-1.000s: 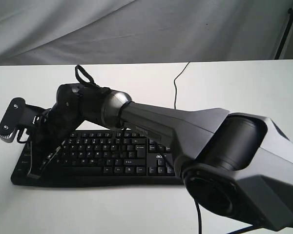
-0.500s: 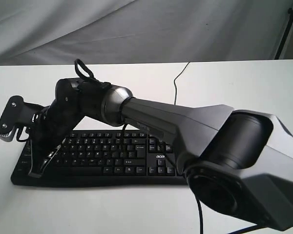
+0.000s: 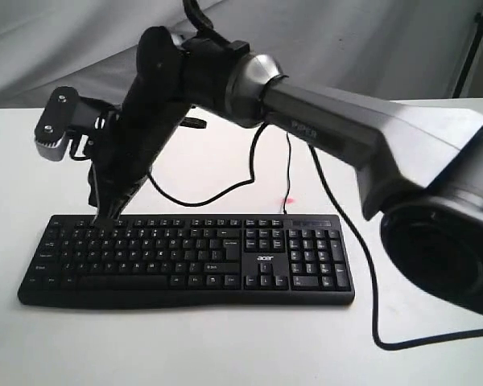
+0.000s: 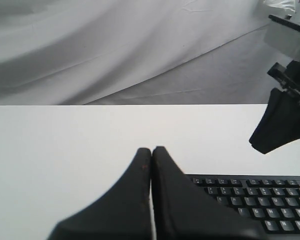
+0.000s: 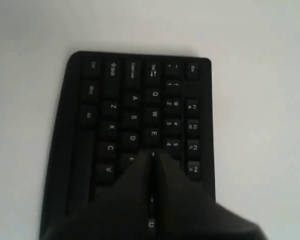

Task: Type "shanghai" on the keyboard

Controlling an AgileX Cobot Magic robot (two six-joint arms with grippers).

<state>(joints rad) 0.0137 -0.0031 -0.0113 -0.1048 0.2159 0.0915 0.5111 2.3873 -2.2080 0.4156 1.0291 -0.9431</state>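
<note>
The black keyboard with white legends and an "acer" logo lies on the white table, along its front. My right arm reaches across to the keyboard's left end. The right gripper is shut and points down over the upper-left key rows. In the right wrist view its tip hangs over the keyboard near the E and R keys, with nothing held. My left gripper is shut and empty, over bare table beside the keyboard. It faces the grey cloth at the back. The exterior view does not show the left gripper.
The keyboard's thin cable runs back across the white table to the far edge. A black arm cable loops over the table behind the keyboard, and another runs down at the right. Grey cloth hangs behind.
The right arm has risen off the keyboard's left keys and swung back. Its gripper now hangs over the upper-left rows, and the whole keyboard shows.
</note>
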